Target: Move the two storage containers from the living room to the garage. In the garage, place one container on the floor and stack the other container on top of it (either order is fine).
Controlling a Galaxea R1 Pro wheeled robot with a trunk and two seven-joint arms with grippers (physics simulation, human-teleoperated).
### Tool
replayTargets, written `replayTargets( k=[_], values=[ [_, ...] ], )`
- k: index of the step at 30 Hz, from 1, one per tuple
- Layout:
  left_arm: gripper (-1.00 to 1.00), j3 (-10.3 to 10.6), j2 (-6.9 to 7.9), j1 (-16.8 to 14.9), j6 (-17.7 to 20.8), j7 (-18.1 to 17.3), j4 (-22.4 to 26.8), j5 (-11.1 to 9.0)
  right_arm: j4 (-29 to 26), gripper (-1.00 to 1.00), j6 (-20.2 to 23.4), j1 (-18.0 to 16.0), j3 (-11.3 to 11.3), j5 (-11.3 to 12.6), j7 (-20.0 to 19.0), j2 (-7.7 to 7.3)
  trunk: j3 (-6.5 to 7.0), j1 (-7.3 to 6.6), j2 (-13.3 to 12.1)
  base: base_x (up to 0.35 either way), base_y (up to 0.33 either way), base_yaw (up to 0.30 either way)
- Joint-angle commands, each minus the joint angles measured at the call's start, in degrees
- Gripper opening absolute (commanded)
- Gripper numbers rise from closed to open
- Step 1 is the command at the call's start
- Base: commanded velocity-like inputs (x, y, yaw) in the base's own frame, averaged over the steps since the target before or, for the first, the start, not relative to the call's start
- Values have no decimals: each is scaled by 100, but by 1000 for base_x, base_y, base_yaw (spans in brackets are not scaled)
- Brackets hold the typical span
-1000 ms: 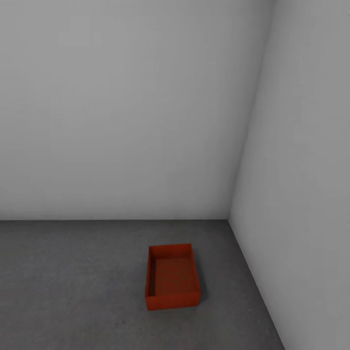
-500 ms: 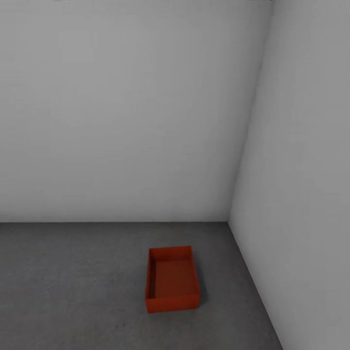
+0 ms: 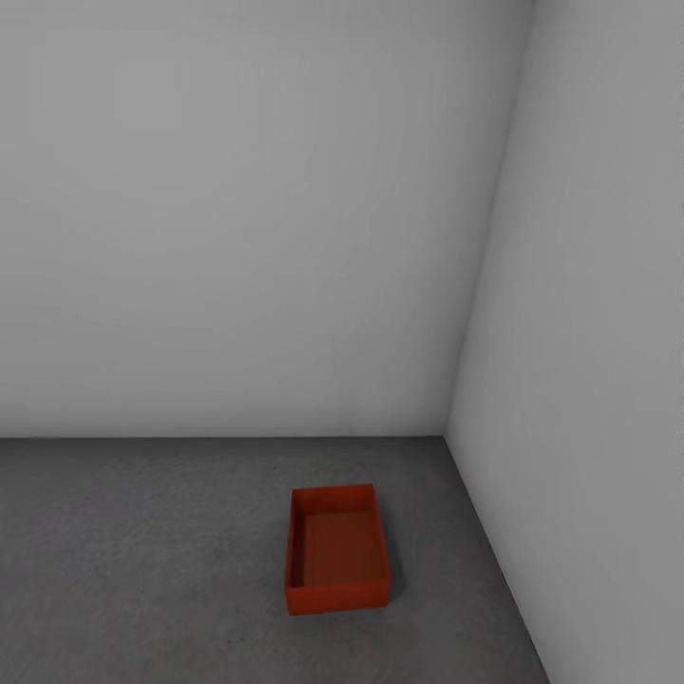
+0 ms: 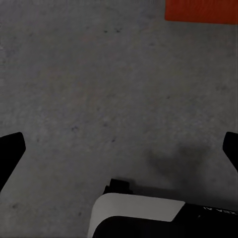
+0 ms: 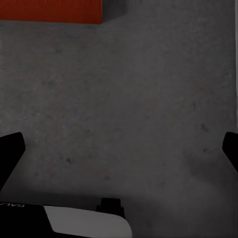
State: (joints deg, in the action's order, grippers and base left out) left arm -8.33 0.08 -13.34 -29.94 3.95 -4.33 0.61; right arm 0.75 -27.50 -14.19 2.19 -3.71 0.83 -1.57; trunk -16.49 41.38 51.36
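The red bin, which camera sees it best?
The head view: the whole bin sits upright and empty on the floor near the corner. Each wrist view catches just a strip of its red wall at the picture's edge.

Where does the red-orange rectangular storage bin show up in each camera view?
Head view: the red-orange rectangular storage bin sits open side up on the dark grey concrete floor, near the corner of the pale grey walls.
Left wrist view: a strip of the bin at the picture's edge.
Right wrist view: a strip of it at the edge.
Shared landmark: the mottled concrete floor under the bin.
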Motion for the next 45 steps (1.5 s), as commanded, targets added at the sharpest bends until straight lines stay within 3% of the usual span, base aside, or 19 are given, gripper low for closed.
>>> replayTargets(
  k=[1, 10, 21, 45],
  values=[
    [100, -20, 1, -10, -39, 10, -24, 9, 8, 100, -19, -5, 17, -26, 7, 0, 20, -22, -36, 0, 0, 0],
    [100, -20, 1, -10, -40, 10, -24, 9, 6, 100, -19, -5, 18, -27, 5, -1, 249, -220, -397, -19, 0, 0],
    [100, -20, 1, -10, -43, 10, -24, 9, 6, 100, -19, -5, 18, -25, 5, 0, 451, -461, -839, -267, 0, 0],
    [100, -20, -39, -10, -56, 10, -24, 8, 4, 100, -19, -5, 18, -25, 5, 1, 527, -461, -839, -11, 0, 0]
  ],
)
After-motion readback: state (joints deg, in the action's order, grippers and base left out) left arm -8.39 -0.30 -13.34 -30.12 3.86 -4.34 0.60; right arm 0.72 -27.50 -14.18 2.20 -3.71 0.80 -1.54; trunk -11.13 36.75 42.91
